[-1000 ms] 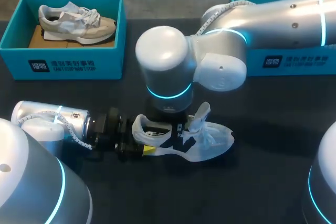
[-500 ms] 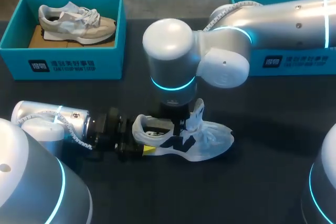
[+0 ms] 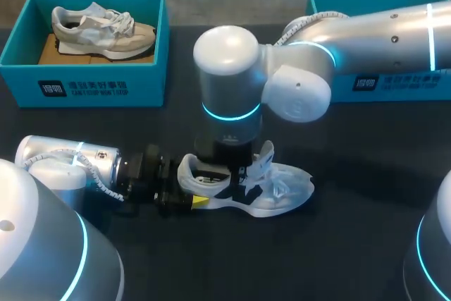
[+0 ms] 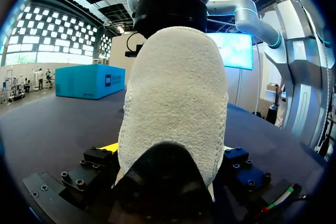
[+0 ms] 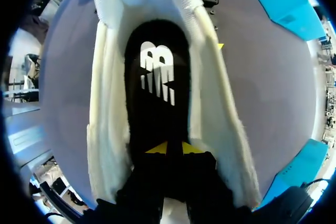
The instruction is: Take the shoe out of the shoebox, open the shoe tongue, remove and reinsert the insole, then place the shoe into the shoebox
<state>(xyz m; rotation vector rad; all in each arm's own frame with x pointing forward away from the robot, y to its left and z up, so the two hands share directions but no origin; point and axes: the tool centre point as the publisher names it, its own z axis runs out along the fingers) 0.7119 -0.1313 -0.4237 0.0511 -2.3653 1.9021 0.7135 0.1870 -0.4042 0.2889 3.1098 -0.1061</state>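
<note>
A white shoe [image 3: 282, 192] lies on its sole on the dark table, toe to the right. My left gripper [image 3: 192, 188] comes in from the left and is shut on the heel. In the left wrist view the fuzzy heel [image 4: 173, 103] fills the space between its fingers. My right gripper [image 3: 229, 170] points straight down into the shoe's mouth, behind the raised tongue [image 3: 266, 156]. In the right wrist view the right gripper [image 5: 175, 148] has its yellow tips almost together, pinched on the black insole [image 5: 157, 77] between the shoe's white walls [image 5: 110, 129].
A teal shoebox [image 3: 84, 86] at the back left holds a grey shoe [image 3: 102, 29]. A second teal box [image 3: 394, 82] stands at the back right, partly behind my right arm. Bare dark table lies in front of and to the right of the shoe.
My right gripper has let the tongue go, shifted slightly right and gone down into the shoe's opening. The tongue has dropped back a little. The left arm has not moved.
</note>
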